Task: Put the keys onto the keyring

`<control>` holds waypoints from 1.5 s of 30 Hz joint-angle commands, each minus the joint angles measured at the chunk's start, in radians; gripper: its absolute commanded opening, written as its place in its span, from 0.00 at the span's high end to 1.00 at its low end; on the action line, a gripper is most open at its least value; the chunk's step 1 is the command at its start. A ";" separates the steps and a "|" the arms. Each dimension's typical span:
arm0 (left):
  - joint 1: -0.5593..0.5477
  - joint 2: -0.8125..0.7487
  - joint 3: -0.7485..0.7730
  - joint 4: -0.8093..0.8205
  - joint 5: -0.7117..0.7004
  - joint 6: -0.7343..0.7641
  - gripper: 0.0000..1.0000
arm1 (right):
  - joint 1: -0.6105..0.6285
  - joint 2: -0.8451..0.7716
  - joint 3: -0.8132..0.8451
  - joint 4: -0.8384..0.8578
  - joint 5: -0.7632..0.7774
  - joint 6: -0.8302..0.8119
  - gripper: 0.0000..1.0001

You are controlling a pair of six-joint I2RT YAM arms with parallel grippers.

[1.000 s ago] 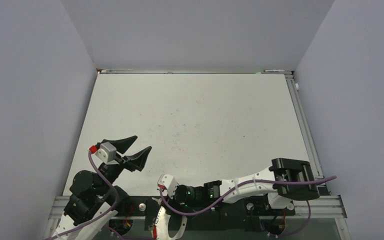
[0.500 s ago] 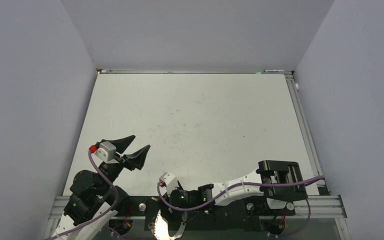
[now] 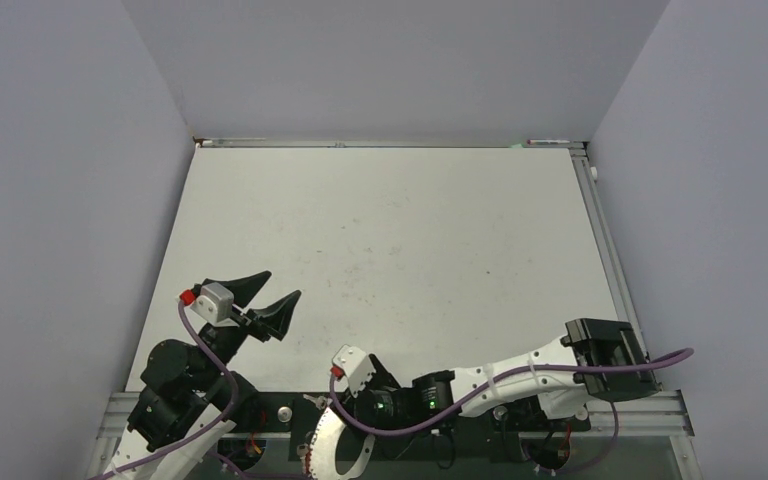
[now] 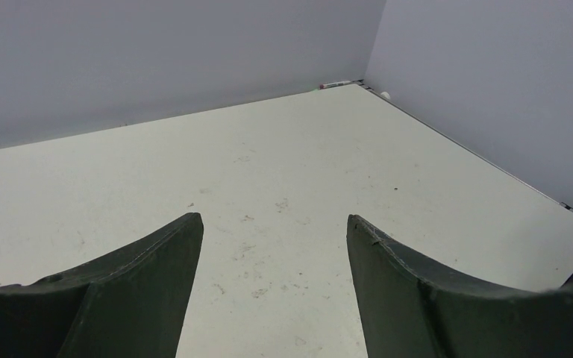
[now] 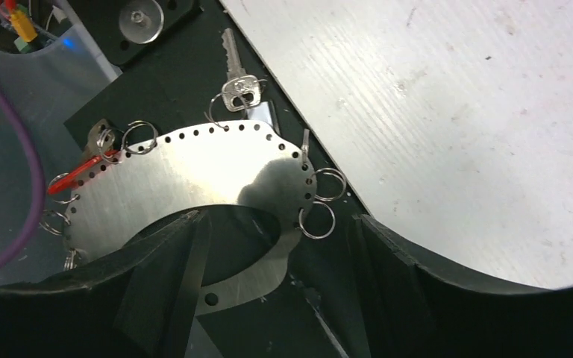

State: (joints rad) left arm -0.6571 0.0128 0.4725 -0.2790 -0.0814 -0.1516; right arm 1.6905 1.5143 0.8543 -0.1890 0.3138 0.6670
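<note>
keyring [image 5: 186,175]: flat on black base plate [image 5: 171,52], just off table [image 5: 455,112] edge, between the arm bases | silver key [image 5: 235,78]: head at keyring's rim, blade pointing straight away from it | red tag [image 5: 82,168]: lengthwise along same rim | right gripper [image 5: 276,224]: spread wide above keyring, grasping nothing | left gripper [image 4: 272,224]: spread, empty, over table

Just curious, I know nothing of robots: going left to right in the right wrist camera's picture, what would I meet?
Purple cable, red tag, silver key, pair of wire loops, white table.
</note>
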 commanded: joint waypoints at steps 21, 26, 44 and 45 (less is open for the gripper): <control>0.008 0.019 0.040 0.008 0.018 0.014 0.32 | 0.016 0.197 -0.054 0.029 0.081 0.044 0.86; 0.008 0.021 0.040 0.008 0.019 0.014 0.32 | 0.004 0.159 -0.044 -0.018 0.145 0.015 0.89; 0.008 0.023 0.040 0.006 0.025 0.015 0.32 | -0.379 0.004 -0.168 0.151 0.070 -0.420 0.91; 0.008 0.021 0.040 0.006 0.026 0.015 0.32 | -0.408 0.009 -0.169 0.167 0.061 -0.446 0.91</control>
State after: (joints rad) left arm -0.6525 0.0261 0.4725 -0.2886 -0.0666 -0.1448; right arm 1.3693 1.5532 0.7105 -0.1139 0.4068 0.3813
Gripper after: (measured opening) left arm 0.675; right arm 0.174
